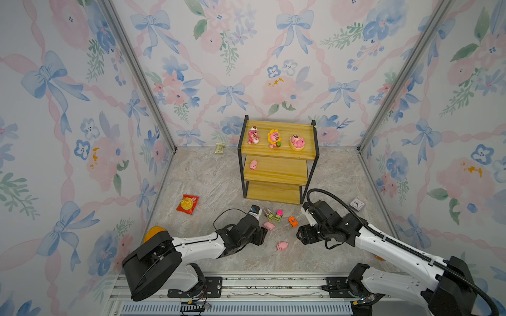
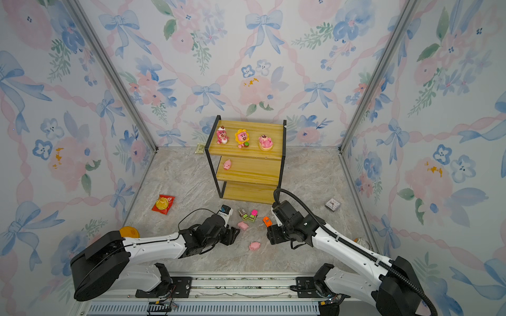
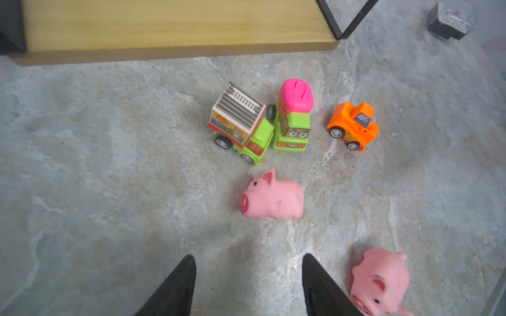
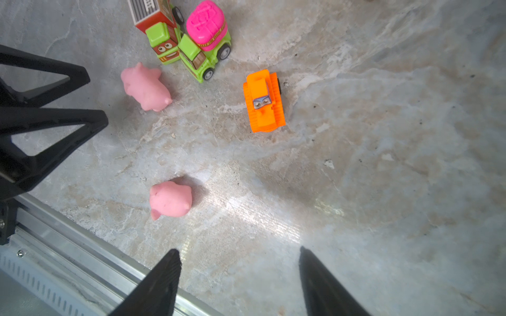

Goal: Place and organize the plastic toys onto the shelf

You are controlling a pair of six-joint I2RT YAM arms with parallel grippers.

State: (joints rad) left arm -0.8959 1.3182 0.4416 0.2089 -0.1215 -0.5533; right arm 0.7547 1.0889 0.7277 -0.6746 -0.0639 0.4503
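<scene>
shelf (image 1: 279,171): three yellow wood-grain boards in a thin black metal frame, standing at the back of the mottled grey, stone-look table (image 1: 208,177).

bear figurines (image 1: 273,138): glossy pink, three, sitting in a row on the top board.

pigs: matte pink, rounded, three. shelf pig (image 1: 253,165) is lying at the left end of the middle board. rear pig (image 3: 273,197) and front pig (image 3: 380,276) are lying on the table before the shelf.

cars: hard shiny plastic, boxy, three, all on the table between the shelf and the rear pig. grey-green truck (image 3: 241,123) and pink-green car (image 3: 293,120) are touching; orange car (image 3: 353,125) is standing apart.

left gripper (image 3: 247,257): black ribbed wedge fingers (image 3: 175,287) are standing spread with only table between them. rear pig is lying ahead of the tips, apart. front pig is sitting beside the outside of one finger, apart.

right gripper (image 4: 238,249): fingers spread likewise, gripping nothing; front pig is lying ahead of them, apart.
</scene>
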